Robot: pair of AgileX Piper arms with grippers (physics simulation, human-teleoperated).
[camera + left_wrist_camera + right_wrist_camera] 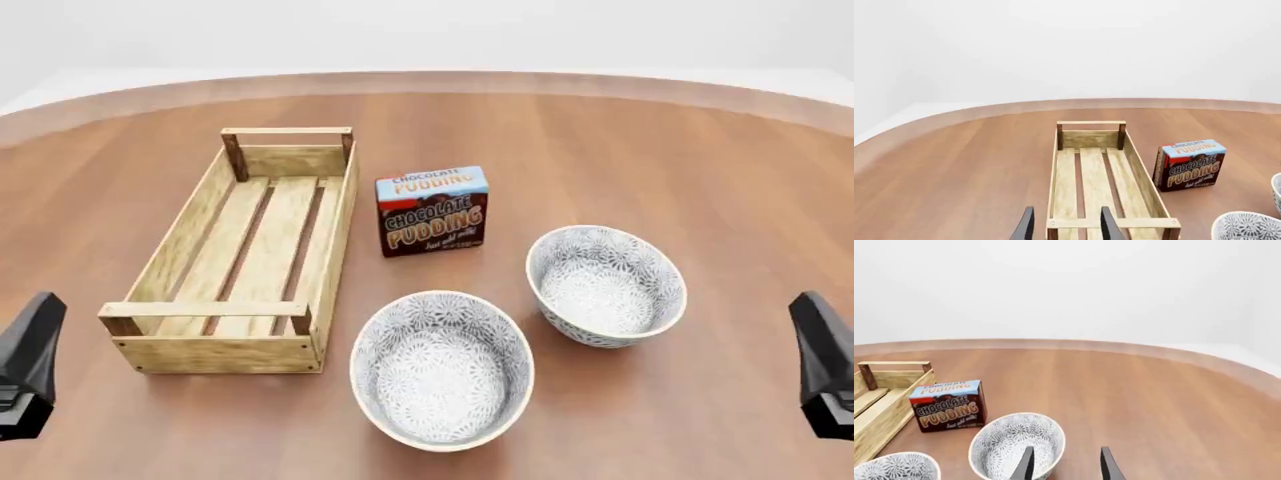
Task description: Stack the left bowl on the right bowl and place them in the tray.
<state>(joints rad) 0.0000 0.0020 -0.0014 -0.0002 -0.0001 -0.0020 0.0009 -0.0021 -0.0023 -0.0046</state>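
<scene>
Nothing of the task is done yet: both patterned bowls sit apart on the wooden table [694, 150], neither stacked, neither in the tray [147, 268]. The left bowl [442, 368] is near centre, just right of the tray's near end; the right bowl [606, 285] sits farther and to the right, close beside it with a small gap between. The tray lies on the left, running near to far, nothing inside it. A chocolate pudding box [431, 211] stands upright between the tray's far end and the right bowl, touching neither.

Left to do, by my read: grasp left bowl, nest it in right bowl, move the pair into the tray.

The left gripper [1063, 225] hovers at the near left, short of the tray, jaws parted, holding nothing. The right gripper [1063, 465] hovers at the near right, short of the right bowl, jaws parted, holding nothing.

Hidden: front view shows only dark arm parts at its lower corners, fingers cut off; wrist views show fingertips only; the left wrist view clips both bowls at its edge
</scene>
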